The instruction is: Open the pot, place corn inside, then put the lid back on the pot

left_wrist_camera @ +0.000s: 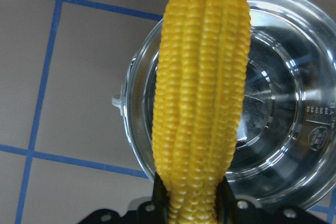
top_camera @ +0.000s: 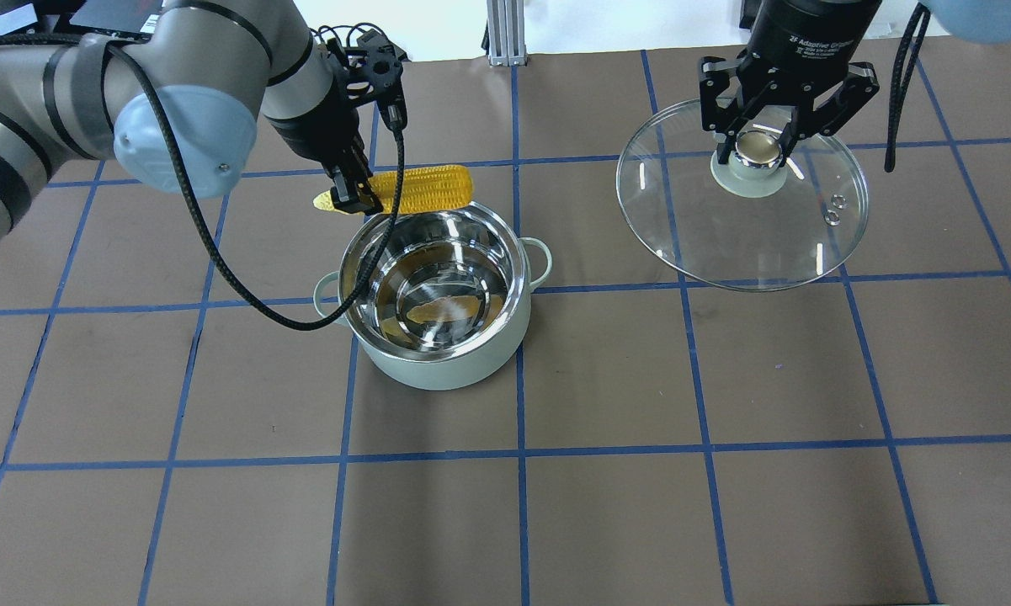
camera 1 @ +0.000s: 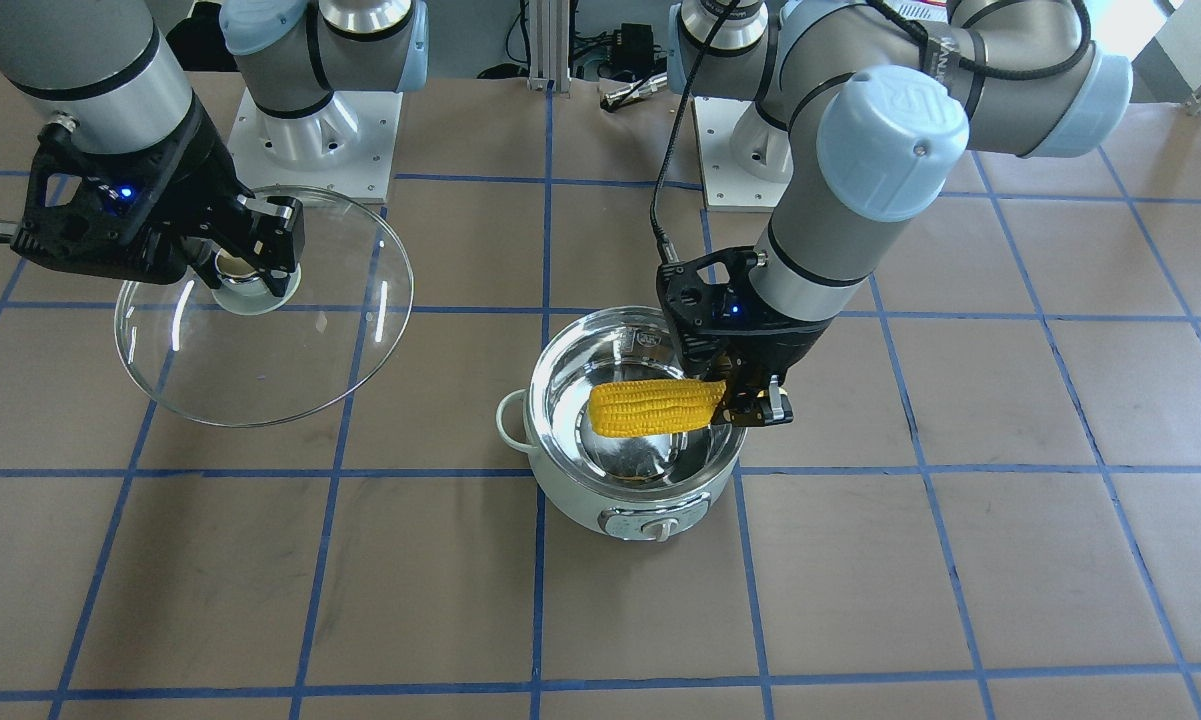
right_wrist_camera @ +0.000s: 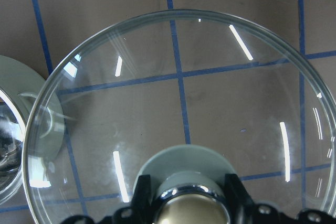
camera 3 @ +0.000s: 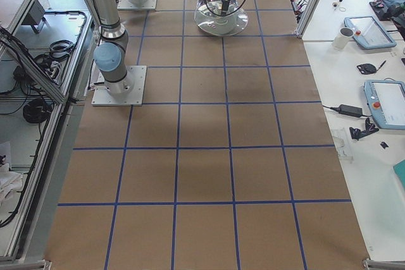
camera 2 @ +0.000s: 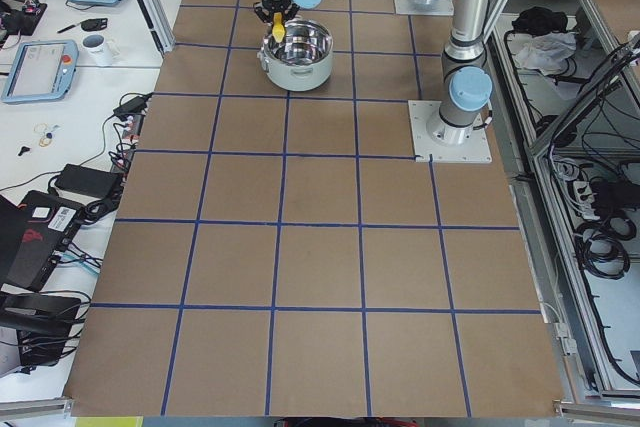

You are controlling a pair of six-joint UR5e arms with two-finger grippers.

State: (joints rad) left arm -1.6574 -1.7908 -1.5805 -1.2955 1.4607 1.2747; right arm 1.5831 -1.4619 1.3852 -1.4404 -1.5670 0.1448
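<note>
Pot (top_camera: 450,366): stands open on the table (top_camera: 606,505), its shiny inside bare, ready to be filled.
Corn (top_camera: 428,188): held level in the air over the pot's mouth, not yet inside.
Left gripper (top_camera: 347,192): clamped on the corn's narrow end, so the ear reaches sideways across the opening.
Lid (top_camera: 749,244): held off to one side, well apart from the pot, leaving the mouth free.
Right gripper (top_camera: 758,150): closed around the lid's knob (right_wrist_camera: 191,203).
Likely step: lowering the corn in, then replacing the lid.

Bright yellow ear of corn (camera 1: 650,405), kernels in neat ribbed rows. Pale mint-green round pot (camera 1: 572,505), mirror-silver steel inside. Clear glass dome lid (camera 1: 290,345), pale green knob (top_camera: 728,179), tan-gold cap (top_camera: 758,148). Brown worktop (camera 1: 960,560) gridded edge to edge with blue tape lines.
</note>
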